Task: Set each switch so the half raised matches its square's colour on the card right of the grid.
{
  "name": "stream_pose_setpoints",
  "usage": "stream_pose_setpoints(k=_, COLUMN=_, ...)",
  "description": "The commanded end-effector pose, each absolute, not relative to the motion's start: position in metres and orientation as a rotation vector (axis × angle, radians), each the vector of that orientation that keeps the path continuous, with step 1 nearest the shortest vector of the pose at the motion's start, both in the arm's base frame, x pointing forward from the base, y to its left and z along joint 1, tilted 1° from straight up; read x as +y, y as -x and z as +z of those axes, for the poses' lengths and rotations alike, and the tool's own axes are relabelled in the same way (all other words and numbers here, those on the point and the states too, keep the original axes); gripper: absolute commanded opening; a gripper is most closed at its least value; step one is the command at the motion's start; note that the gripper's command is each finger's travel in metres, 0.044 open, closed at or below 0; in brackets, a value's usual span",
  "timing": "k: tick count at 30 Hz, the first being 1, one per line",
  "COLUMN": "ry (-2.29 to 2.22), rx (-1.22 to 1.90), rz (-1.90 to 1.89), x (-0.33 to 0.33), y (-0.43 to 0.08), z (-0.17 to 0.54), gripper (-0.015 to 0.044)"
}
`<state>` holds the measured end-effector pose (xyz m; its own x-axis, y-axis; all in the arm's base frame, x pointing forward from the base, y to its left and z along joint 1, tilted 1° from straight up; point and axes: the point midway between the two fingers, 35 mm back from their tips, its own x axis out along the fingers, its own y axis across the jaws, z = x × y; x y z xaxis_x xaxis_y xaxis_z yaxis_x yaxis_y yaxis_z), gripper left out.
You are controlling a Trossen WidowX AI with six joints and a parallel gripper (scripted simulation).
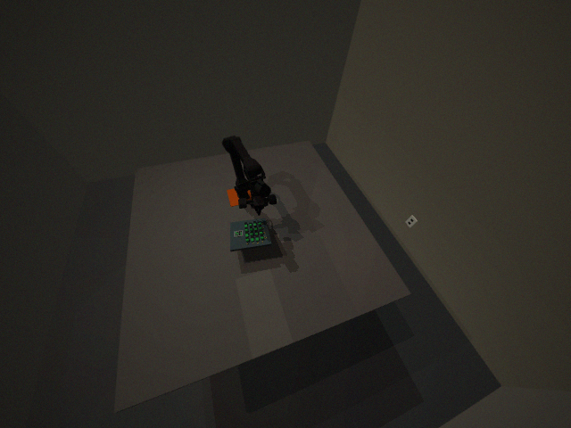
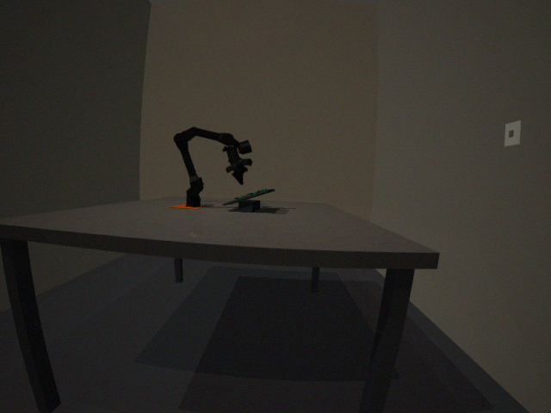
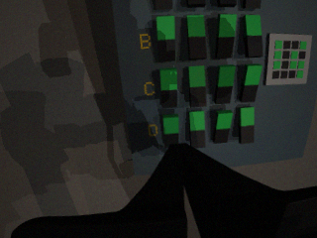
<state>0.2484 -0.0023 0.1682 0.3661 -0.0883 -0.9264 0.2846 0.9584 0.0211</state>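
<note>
Nearest the wrist camera, the gripper has its dark fingers pressed together on nothing, hanging above the near edge of the tilted blue panel. Beyond it lies a four-by-four grid of green and dark grey switches, rows lettered A to D. The small card sits to the grid's right. The panel rests on the grey surface.

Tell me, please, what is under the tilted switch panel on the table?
In the exterior view, a small dark block props up the far side of the switch panel, and the near edge slopes down toward the table. The block's top is covered by the panel. The shut claw hangs above.
</note>
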Motion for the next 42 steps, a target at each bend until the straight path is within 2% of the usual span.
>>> stream_pose_setpoints(k=1, ry=-0.189, rx=1.173, rz=-0.249, x=-0.001, y=-0.240, z=0.166, gripper=0.0000)
stream_pose_setpoints(k=6, ry=-0.192, rx=1.197, rz=-0.248, x=-0.005, y=-0.254, z=0.134, gripper=0.0000)
stream_pose_setpoints(k=42, ry=-0.192, rx=1.197, rz=-0.248, x=-0.007, y=-0.263, z=0.112, gripper=0.0000)
